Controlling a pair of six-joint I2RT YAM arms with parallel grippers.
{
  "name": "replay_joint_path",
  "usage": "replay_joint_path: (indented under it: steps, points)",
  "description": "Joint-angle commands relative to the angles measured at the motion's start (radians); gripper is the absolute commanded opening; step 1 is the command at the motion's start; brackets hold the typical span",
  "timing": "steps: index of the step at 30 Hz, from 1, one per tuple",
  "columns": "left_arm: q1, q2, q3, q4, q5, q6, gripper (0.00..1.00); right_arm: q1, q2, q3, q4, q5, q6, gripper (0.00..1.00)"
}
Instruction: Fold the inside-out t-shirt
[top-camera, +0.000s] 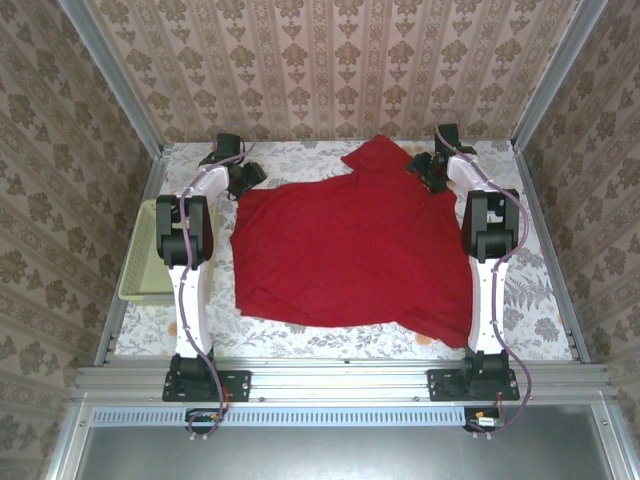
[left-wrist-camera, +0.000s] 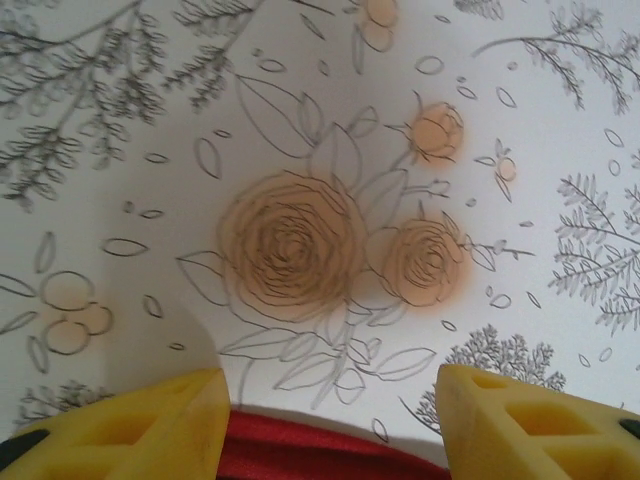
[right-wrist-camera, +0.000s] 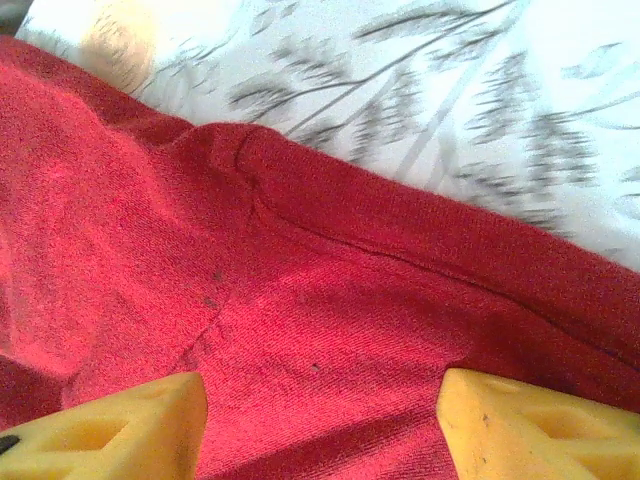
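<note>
Where the shirt lies: the red t-shirt (top-camera: 350, 255) is spread nearly flat across the middle of the flowered table (top-camera: 330, 342), between the two arms. One part is bunched up at the far edge. A pale green basket (top-camera: 135, 258) sits apart to the left.
Left gripper (top-camera: 243, 178): at the shirt's far left corner, with its yellow fingers (left-wrist-camera: 150, 430) well apart. A red edge of cloth shows between them, and nothing is clamped.
Right gripper (top-camera: 428, 168): at the far right, beside the bunched part. Its fingers (right-wrist-camera: 520, 420) are spread wide over a stitched seam (right-wrist-camera: 400, 250), gripping nothing.
Handling: judged light, soft and limp, so it will likely sag and drag rather than keep its shape.
Where to hold: probably the thicker hems and seams at the far corners, pinching both layers so neither slips.
</note>
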Motion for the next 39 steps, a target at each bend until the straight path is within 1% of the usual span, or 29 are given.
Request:
replay_joint_path:
  steps: [1, 3, 5, 8, 9, 12, 14, 17, 21, 24, 26, 30, 32, 35, 39]
  points:
    - [0.024, 0.0, 0.0, -0.026, -0.04, -0.018, 0.58, -0.027, -0.021, -0.094, 0.006, 0.054, 0.022, 0.66]
    - [0.02, 0.002, 0.034, -0.033, -0.03, 0.002, 0.58, -0.026, -0.034, -0.093, 0.022, 0.02, -0.004, 0.67]
    - [0.016, -0.004, 0.087, -0.067, -0.046, 0.024, 0.59, -0.021, -0.045, -0.079, 0.023, -0.011, -0.042, 0.67]
    - [0.011, -0.026, 0.146, -0.121, -0.108, 0.048, 0.59, -0.016, -0.069, -0.054, -0.04, 0.038, -0.068, 0.67]
    - [0.008, -0.037, 0.154, -0.133, -0.118, 0.048, 0.59, -0.016, -0.082, -0.059, -0.031, 0.04, -0.077, 0.68]
    - [-0.015, -0.078, 0.153, -0.128, -0.119, 0.079, 0.6, -0.004, -0.119, -0.079, 0.034, 0.029, -0.137, 0.68]
    - [-0.04, -0.082, 0.159, -0.128, -0.085, 0.097, 0.61, 0.005, -0.118, -0.061, 0.051, 0.005, -0.171, 0.69]
    - [-0.06, -0.077, 0.136, -0.126, -0.043, 0.07, 0.61, 0.01, -0.072, 0.013, 0.039, -0.053, -0.181, 0.69]
    - [-0.066, -0.083, 0.027, -0.057, -0.003, -0.002, 0.59, 0.022, 0.007, 0.119, 0.015, -0.093, -0.184, 0.69]
    - [-0.069, -0.065, -0.009, -0.032, 0.017, -0.016, 0.59, 0.032, 0.072, 0.207, -0.006, -0.122, -0.171, 0.69]
    - [-0.067, -0.048, -0.022, -0.024, 0.026, -0.021, 0.58, 0.036, 0.117, 0.262, -0.011, -0.124, -0.157, 0.69]
    - [-0.042, -0.031, -0.054, -0.008, 0.017, -0.023, 0.58, 0.021, 0.192, 0.356, -0.108, -0.084, -0.096, 0.69]
    - [-0.026, -0.03, -0.068, -0.003, 0.003, -0.015, 0.58, 0.006, 0.195, 0.344, -0.122, -0.054, -0.063, 0.68]
    - [-0.007, -0.028, -0.067, -0.015, -0.022, 0.005, 0.57, -0.02, 0.171, 0.291, -0.159, 0.032, -0.034, 0.68]
    - [0.022, -0.015, -0.049, -0.023, -0.03, 0.014, 0.58, -0.05, 0.102, 0.157, -0.093, 0.064, -0.011, 0.68]
